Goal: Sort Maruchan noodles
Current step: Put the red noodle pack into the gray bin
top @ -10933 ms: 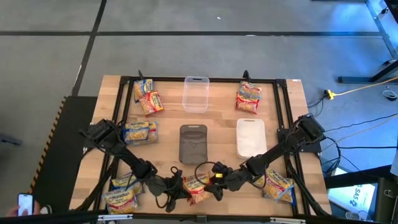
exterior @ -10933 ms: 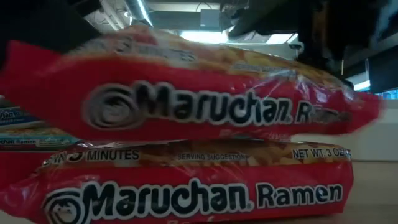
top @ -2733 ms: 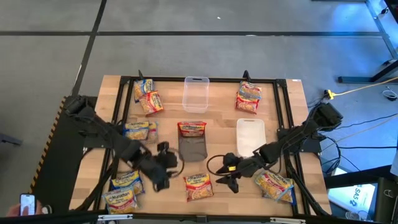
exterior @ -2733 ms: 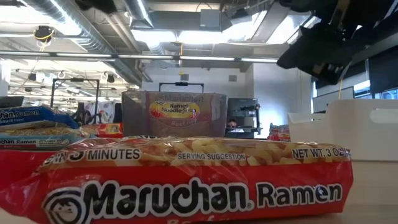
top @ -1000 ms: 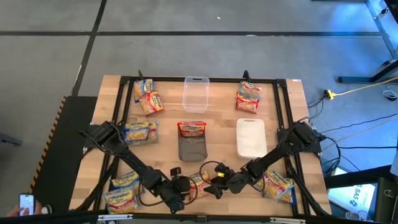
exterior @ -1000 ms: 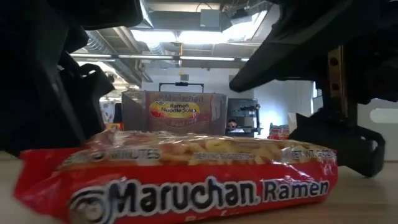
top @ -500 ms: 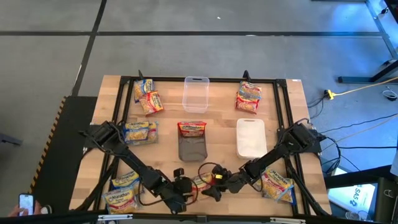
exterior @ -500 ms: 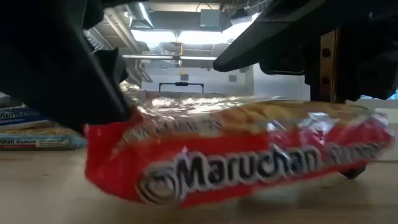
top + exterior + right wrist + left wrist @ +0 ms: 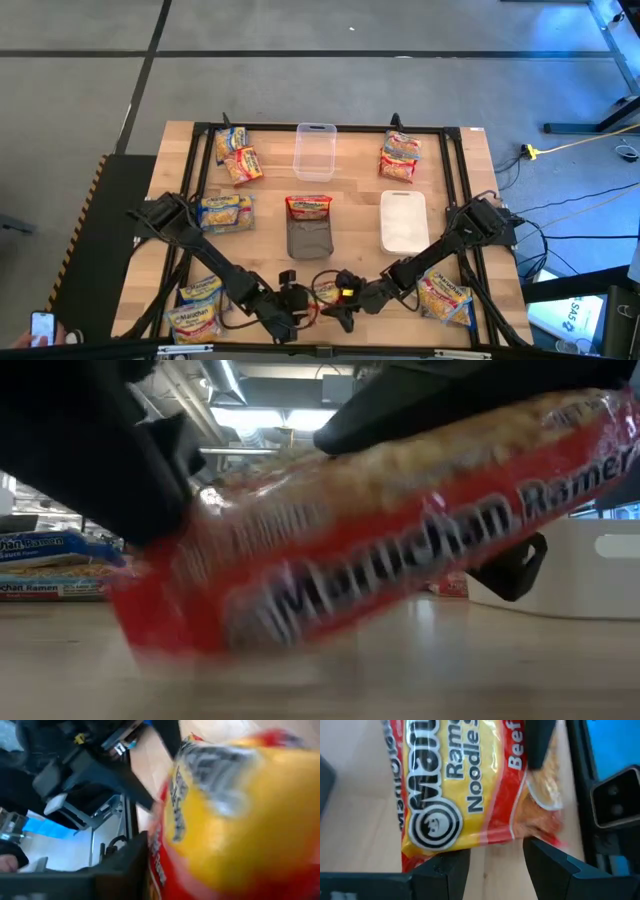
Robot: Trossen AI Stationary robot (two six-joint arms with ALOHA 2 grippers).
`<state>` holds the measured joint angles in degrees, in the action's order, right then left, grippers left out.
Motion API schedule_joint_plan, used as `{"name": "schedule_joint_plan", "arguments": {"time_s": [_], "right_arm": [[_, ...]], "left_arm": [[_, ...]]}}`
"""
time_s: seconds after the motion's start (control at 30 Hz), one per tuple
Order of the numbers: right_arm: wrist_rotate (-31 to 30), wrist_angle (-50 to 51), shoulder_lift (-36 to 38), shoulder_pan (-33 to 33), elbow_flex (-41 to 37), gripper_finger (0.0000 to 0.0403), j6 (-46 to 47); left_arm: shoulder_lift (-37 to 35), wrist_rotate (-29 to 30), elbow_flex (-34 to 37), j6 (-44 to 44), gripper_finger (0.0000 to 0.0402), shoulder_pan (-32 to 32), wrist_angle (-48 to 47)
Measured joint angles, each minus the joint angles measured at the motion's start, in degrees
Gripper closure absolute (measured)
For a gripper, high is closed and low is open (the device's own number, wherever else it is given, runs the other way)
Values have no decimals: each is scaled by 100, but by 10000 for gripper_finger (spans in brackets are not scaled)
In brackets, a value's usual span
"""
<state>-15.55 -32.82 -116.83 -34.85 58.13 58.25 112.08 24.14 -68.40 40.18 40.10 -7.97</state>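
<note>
Low view alone shows red packet tilted (blurred)

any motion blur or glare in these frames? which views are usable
Low view: the red packet is smeared by motion and tilted, its lettering streaked; ceiling lights glare behind it.
Right wrist view: the packet fills the right half of the picture, badly blurred.
Left wrist view: print readable, slight softness at one edge.
High view: sharp and evenly lit; both grippers meet at the packet near the table's front edge.

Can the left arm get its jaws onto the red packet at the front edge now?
Probably yes. The red plastic Maruchan noodle packet lies right before the left gripper, whose jaws stand apart; but the right gripper is at it too, tilting it.
</note>
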Motion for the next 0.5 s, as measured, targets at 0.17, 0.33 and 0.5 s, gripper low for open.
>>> {"name": "schedule_joint_plan", "arguments": {"time_s": [0.17,0.33,0.5], "right_arm": [[38,-16,5,-7,-4,312,-329],[17,-45,11,-17,-2,312,-657],[21,70,13,-15,161,299,-1014]], "left_arm": [[-563,-69,5,166,225,181,-749],[-1205,147,8,150,225,368,-1103],[-1671,546,4,-17,225,462,-1052]]}}
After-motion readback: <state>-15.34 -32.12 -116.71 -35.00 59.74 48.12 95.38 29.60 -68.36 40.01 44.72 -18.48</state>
